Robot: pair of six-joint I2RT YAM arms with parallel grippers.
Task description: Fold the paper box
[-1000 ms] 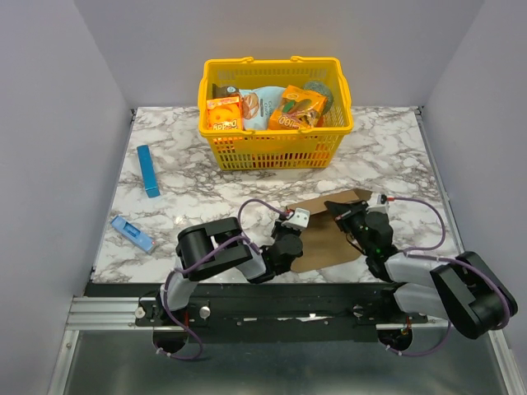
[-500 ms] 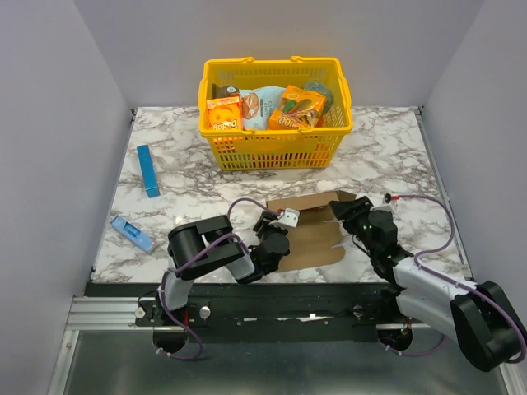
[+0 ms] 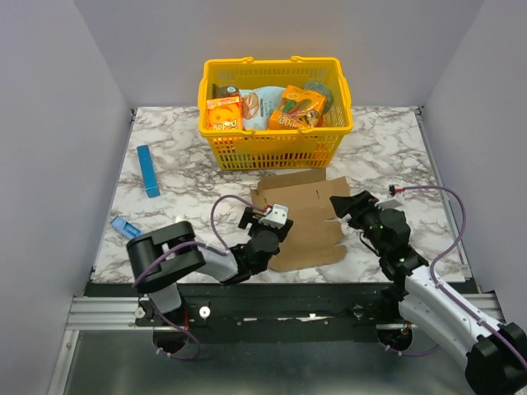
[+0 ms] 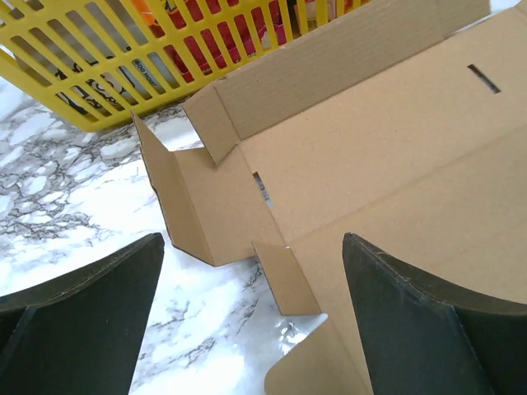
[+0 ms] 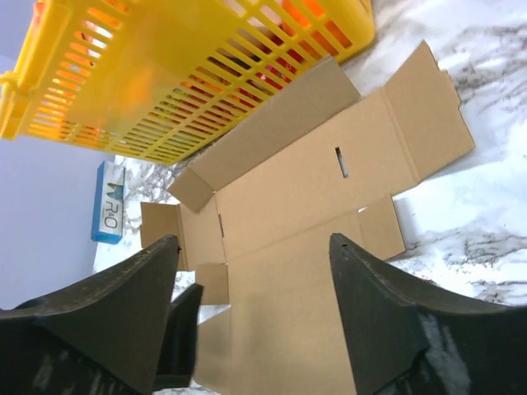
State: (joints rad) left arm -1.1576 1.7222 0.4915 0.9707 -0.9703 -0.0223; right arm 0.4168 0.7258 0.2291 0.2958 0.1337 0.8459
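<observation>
Folding seems barely begun: left claw point(image 4: 255, 317) and right claw point(image 5: 251, 321) gape empty; next, probably grip the 9 o'clock flap of the paper box point(image 3: 305, 220).

Marble table point(image 3: 395, 148) holds yellow basket point(image 3: 276, 140), paper box point(image 3: 313, 222), blue box point(image 3: 148, 170), blue packet point(image 3: 123, 224).

Matt corrugated cardboard paper box point(image 3: 306, 216); glossy plastic basket point(image 3: 272, 150); smooth marbled table point(image 3: 395, 152).

The right pincer point(image 5: 251, 247) gapes wide above the unfolded paper box point(image 5: 305, 206), which lies just beside the yellow basket point(image 5: 165, 90).
</observation>
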